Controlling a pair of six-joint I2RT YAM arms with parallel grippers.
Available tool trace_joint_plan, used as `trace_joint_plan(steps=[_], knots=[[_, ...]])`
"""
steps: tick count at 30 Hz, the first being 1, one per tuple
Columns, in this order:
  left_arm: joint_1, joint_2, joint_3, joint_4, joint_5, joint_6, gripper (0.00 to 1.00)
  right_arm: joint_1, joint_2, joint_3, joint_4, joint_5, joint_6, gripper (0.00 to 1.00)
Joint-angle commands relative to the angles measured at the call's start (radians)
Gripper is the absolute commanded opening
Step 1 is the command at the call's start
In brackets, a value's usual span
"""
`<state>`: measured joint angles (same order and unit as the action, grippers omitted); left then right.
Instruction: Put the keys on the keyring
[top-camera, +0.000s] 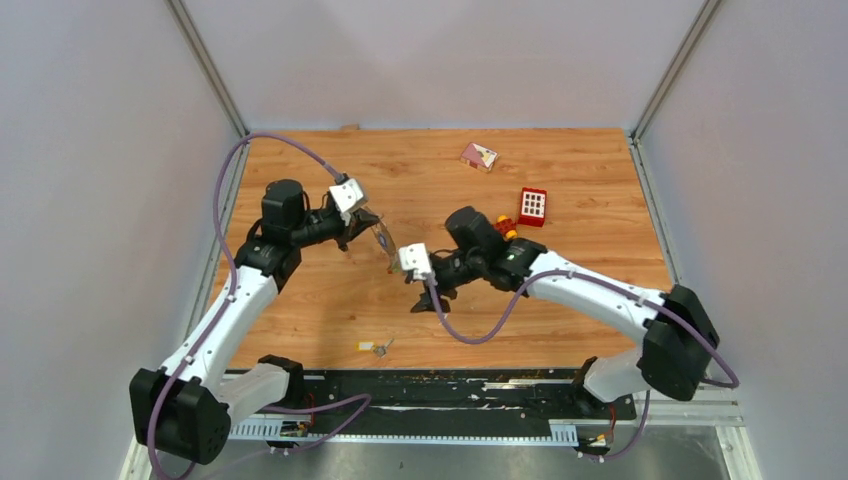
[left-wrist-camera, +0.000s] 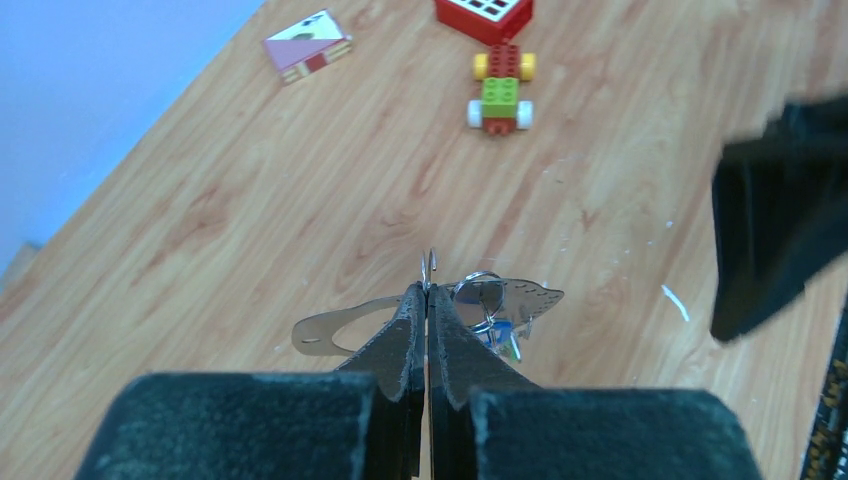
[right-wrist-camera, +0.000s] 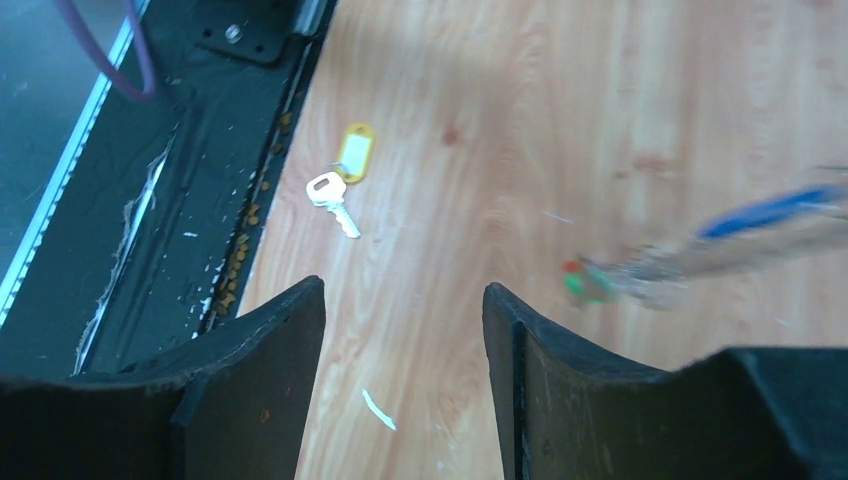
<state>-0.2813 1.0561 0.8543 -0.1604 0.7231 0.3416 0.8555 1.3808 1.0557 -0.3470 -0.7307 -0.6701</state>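
My left gripper (top-camera: 366, 223) (left-wrist-camera: 427, 292) is shut on the keyring (left-wrist-camera: 325, 332), a flat grey metal loop with a thin wire ring and a small blue tag hanging from it. It holds the keyring (top-camera: 384, 240) above the table. My right gripper (top-camera: 432, 297) (right-wrist-camera: 403, 292) is open and empty, just right of the keyring, which shows as a blur (right-wrist-camera: 700, 255) in the right wrist view. A silvery key with a yellow tag (top-camera: 372, 347) (right-wrist-camera: 343, 180) lies on the wood near the front edge. No red-orange tagged key shows clearly.
A green-yellow-red toy car (left-wrist-camera: 500, 88) (top-camera: 505, 227) and a red block with a white grid (top-camera: 533, 206) (left-wrist-camera: 485, 12) lie at the back right. A small pink and white box lies further back. A black strip (right-wrist-camera: 190, 200) borders the front edge.
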Motion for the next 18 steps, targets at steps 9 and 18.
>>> trace_joint_plan(steps=[9,18], knots=[[0.093,-0.033,0.105,-0.067,-0.089,0.020,0.00,0.226,0.345,0.098,0.012,0.086,-0.041,0.58],[0.096,-0.021,0.121,-0.078,-0.083,0.026,0.00,0.253,0.552,0.283,-0.088,0.025,-0.111,0.58]])
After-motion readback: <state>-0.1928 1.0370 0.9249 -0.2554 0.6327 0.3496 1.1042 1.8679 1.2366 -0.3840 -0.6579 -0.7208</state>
